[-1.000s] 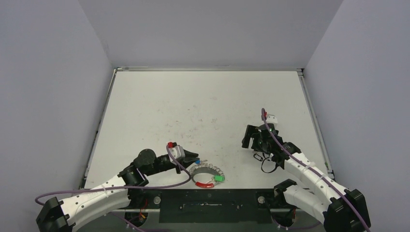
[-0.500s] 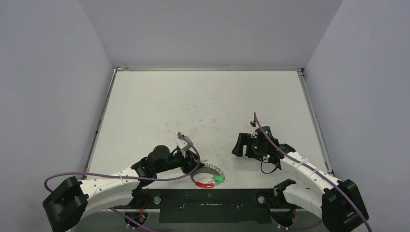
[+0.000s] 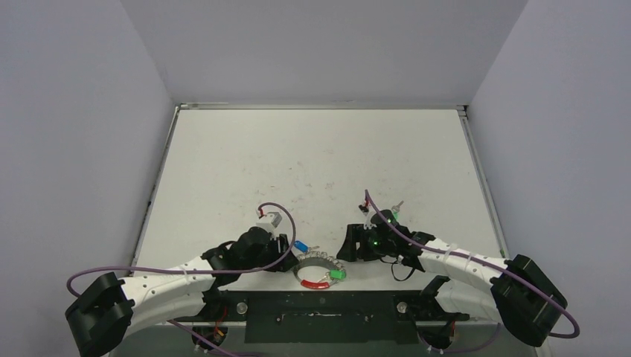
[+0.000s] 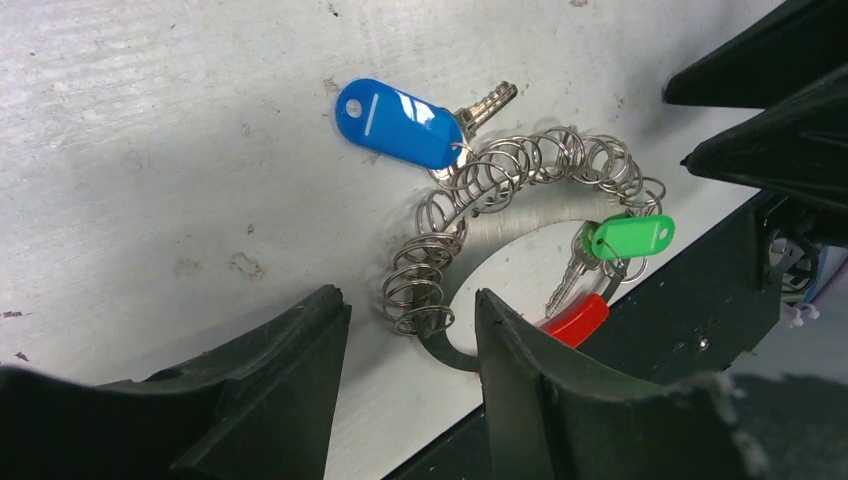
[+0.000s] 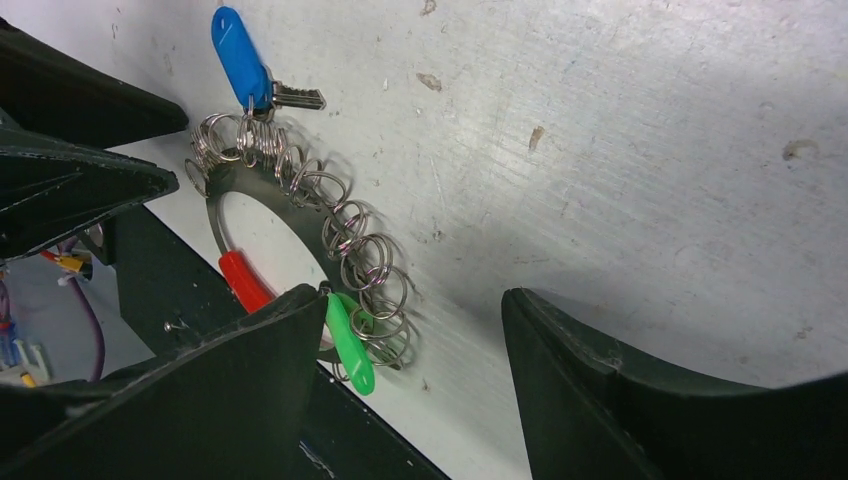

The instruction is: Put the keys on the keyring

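The keyring (image 3: 318, 268), a silvery coil loop with a red section (image 4: 575, 320), lies flat at the table's near edge. A blue-headed key (image 4: 400, 122) rests against the coil's far side, its small ring overlapping the coils. A green-headed key (image 4: 632, 237) hangs on the coil beside the red part. My left gripper (image 4: 410, 300) stands open, with the coil's left end between its fingertips. From the right, my right gripper (image 5: 412, 295) is open too, and the keyring (image 5: 340, 235) and green key (image 5: 350, 345) sit just by its left finger. The blue key (image 5: 235, 45) lies beyond.
The black front rail (image 3: 327, 305) runs just below the keyring along the table edge. A thin black wire loop (image 3: 402, 269) lies under the right arm. Both arms crowd the near centre of the white table (image 3: 312, 156).
My left gripper has opened and let go of the blue key, which now lies at the coil. My right arm has swung left to the keyring, its jaws narrowing.
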Robot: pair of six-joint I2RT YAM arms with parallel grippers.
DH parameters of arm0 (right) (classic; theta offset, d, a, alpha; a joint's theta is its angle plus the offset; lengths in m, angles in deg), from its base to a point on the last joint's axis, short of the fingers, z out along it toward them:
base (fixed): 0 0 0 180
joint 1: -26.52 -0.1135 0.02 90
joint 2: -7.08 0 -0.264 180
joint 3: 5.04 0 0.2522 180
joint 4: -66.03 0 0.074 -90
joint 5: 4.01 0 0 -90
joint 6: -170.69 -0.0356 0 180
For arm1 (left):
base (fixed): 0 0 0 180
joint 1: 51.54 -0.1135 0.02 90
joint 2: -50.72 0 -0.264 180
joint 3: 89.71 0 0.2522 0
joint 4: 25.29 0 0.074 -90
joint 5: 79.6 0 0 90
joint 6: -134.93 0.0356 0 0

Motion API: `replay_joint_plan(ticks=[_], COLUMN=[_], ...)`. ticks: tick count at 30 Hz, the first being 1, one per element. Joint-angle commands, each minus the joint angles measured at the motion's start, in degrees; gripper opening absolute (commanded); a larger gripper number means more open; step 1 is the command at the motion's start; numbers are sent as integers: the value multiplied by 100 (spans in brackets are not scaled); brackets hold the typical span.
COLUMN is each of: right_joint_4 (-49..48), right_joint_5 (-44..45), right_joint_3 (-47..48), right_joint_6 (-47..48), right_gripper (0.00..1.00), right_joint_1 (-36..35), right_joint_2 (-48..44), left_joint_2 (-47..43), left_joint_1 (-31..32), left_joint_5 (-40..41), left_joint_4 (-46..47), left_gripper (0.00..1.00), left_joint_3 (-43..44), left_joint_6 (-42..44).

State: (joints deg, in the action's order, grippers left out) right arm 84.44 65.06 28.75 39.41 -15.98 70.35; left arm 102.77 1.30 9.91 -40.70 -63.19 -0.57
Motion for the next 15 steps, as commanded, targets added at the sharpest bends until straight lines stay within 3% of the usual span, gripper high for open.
replay_joint_plan(ticks=[1,7,15], right_joint_4=[-390,-596,-841], right_joint_5=[-34,-75,-224], right_joint_3=[-129,-227,-87], right_joint_6=[-300,-506,-632], right_gripper=[64,54,34], right_joint_1=[-110,-253,-503], right_joint_2=[-113,-114,149], left_joint_2=[83,645,1272], left_joint_1=[29,25,-4], left_joint_5=[91,49,493], left_joint_4=[-332,224,362], left_gripper=[46,36,15], left_joint_3=[68,134,604], left_joint_6=[-580,-558,-251])
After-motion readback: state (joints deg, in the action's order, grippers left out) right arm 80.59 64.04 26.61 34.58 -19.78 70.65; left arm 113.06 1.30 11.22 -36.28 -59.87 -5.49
